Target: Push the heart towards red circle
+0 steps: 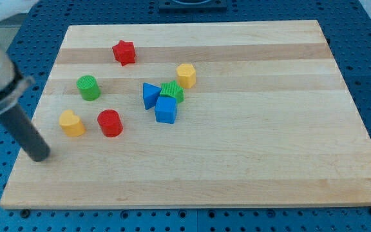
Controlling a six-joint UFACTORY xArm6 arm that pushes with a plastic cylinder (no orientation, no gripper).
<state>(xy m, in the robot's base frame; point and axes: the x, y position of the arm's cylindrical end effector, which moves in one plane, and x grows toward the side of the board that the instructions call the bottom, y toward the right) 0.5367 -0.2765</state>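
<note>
Nearest the camera, my tip (38, 156) held nothing and stood left of the small yellow plastic heart block (71, 123), judged light, rigid and free-sliding; contact belonged on its left face, facing away from the adjacent red plastic cylinder (109, 122).

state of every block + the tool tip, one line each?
yellow heart: on the board, free, just left of the red circle, small gap
red circle: upright, untouched
green circle: upright, alone
red star: alone near the view's top
yellow hexagon: just apart from the cluster
blue triangle, green block, blue cube: bunched together
my tip: on the board, left and below the heart, touching nothing
</note>
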